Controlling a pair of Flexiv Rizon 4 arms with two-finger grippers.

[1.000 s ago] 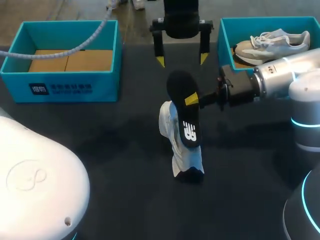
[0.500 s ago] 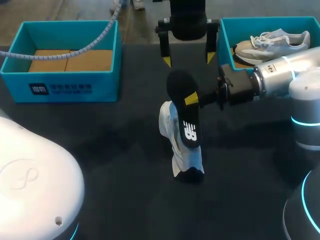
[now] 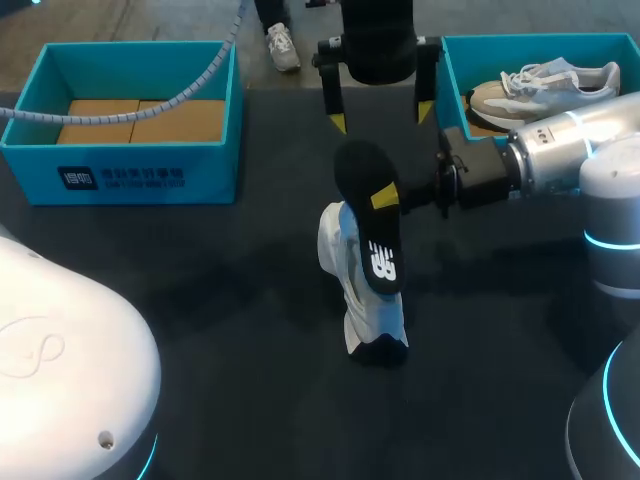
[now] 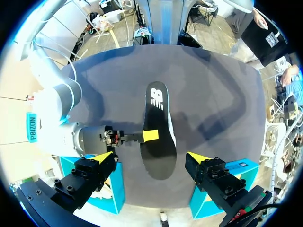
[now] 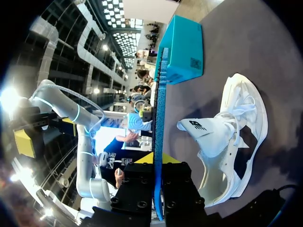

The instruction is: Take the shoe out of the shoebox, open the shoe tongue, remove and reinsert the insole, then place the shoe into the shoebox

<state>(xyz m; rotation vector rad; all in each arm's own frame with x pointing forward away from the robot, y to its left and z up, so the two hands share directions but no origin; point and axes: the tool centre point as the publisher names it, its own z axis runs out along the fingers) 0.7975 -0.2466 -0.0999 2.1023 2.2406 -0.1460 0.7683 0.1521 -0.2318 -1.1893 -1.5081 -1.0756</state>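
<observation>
Had the right gripper (image 5: 157, 160) pinching the flat black foam insole (image 3: 372, 235) edge-on, both yellow tips pressed against it, up off the dark table (image 3: 200, 300). Showed the left gripper (image 3: 380, 117) spread wide, gripping nothing, hanging above the insole's far end. Found the white lace-up sneaker (image 3: 362, 310) just under the insole, tongue (image 5: 198, 128) folded open. Spotted the left teal cardboard shoebox (image 3: 140, 150) holding no shoe, and the right teal cardboard shoebox (image 3: 452, 75) with a second pale sneaker (image 3: 545, 85) inside
</observation>
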